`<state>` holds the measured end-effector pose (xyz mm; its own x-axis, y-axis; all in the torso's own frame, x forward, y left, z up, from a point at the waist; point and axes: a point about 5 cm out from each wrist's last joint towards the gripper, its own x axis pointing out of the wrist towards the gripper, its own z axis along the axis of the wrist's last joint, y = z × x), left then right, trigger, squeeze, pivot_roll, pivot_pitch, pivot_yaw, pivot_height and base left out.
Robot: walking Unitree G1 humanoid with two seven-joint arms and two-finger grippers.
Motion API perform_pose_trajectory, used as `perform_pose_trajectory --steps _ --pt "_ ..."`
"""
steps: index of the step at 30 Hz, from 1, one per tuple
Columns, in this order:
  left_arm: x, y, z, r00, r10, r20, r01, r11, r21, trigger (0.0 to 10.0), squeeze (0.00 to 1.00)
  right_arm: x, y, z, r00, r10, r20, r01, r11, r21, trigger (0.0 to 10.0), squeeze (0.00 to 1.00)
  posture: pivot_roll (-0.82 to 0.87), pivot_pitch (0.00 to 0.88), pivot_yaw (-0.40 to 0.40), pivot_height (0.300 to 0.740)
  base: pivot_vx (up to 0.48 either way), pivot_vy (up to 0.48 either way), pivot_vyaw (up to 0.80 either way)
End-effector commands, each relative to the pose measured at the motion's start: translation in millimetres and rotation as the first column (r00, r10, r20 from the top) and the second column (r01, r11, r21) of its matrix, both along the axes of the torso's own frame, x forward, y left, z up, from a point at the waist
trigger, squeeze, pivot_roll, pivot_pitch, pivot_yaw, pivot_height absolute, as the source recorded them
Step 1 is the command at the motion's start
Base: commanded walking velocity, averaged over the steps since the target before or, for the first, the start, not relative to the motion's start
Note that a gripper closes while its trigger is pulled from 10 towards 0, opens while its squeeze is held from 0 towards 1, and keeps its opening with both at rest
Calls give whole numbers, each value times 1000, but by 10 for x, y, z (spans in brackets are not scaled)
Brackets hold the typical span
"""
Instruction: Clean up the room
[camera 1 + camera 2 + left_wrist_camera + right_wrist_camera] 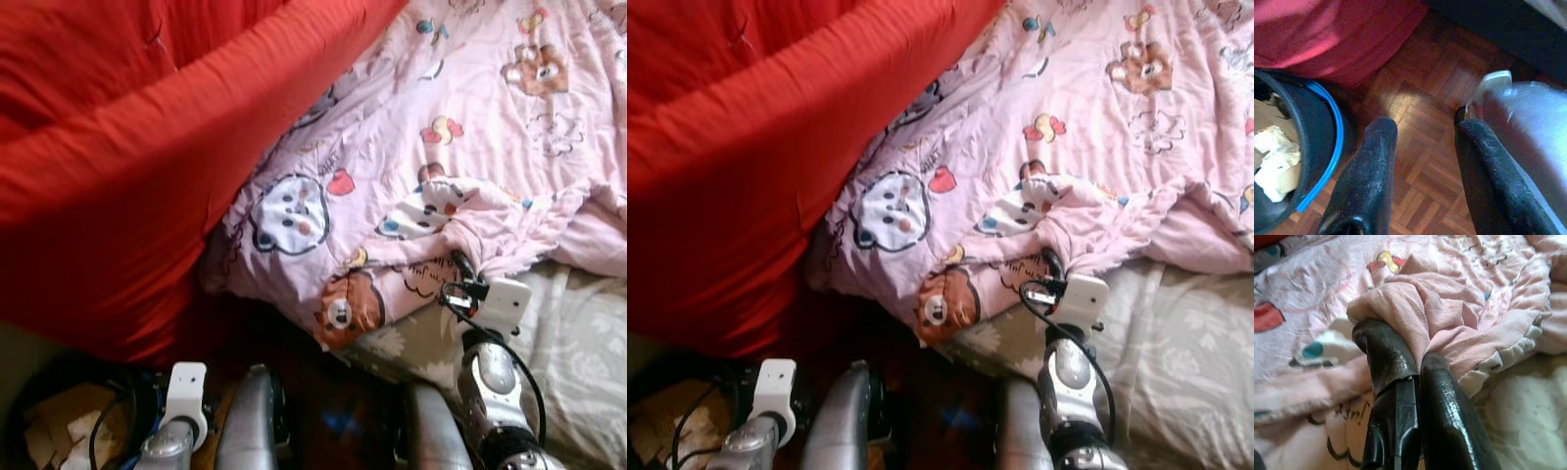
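A pink blanket (470, 117) printed with cartoon bears and animals lies rumpled across the bed. My right gripper (460, 262) reaches onto its near edge. In the right wrist view the right gripper (1400, 350) is shut on a bunched fold of the pink blanket (1449, 318), and cloth is squeezed between the two black fingers. My left gripper (1422, 125) hangs low over the wooden floor (1420, 78), open, with nothing between its fingers.
A big red duvet (127, 147) covers the left side and overlaps the blanket. A beige floral sheet (578, 343) shows bare at the near right. A black bin with a blue rim (1317, 142), holding crumpled paper, stands on the floor beside the left gripper.
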<state>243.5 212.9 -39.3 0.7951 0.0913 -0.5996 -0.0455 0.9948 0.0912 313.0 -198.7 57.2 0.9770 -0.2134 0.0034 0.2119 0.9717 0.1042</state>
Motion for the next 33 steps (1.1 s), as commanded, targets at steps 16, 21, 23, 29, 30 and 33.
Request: perform_pose_trajectory --steps 16,21,23,29,30,33 --pt "-178 44 -125 997 16 -77 -16 1000 3 10000 0 -37 -111 -15 999 -30 -12 29 999 -31 10000 0 -3 213 74 740 0 0 0" --pt "-192 43 -135 997 14 -82 -13 1000 2 10000 0 -28 -94 -37 999 -22 -37 21 999 -30 10000 0 -4 208 76 740 0 0 0" --pt "-200 41 -139 996 13 -83 -13 1000 -1 10000 0 -32 -85 -52 999 -22 -46 20 999 -33 10000 0 -4 206 77 740 0 0 0" --pt "-201 33 -140 997 12 -78 -13 1000 -12 10000 0 -32 -95 -49 998 -31 -46 29 999 -35 10000 0 -5 202 78 740 0 0 0" --pt "-200 32 -139 997 12 -77 -13 1000 -13 10000 0 -30 -104 -44 998 -34 -45 32 999 -36 10000 0 -5 202 78 740 0 0 0" --pt "-192 28 -136 997 11 -76 -12 1000 -13 10000 0 -25 -143 -30 998 -47 -45 46 998 -42 10000 0 -5 207 78 740 -242 0 0"
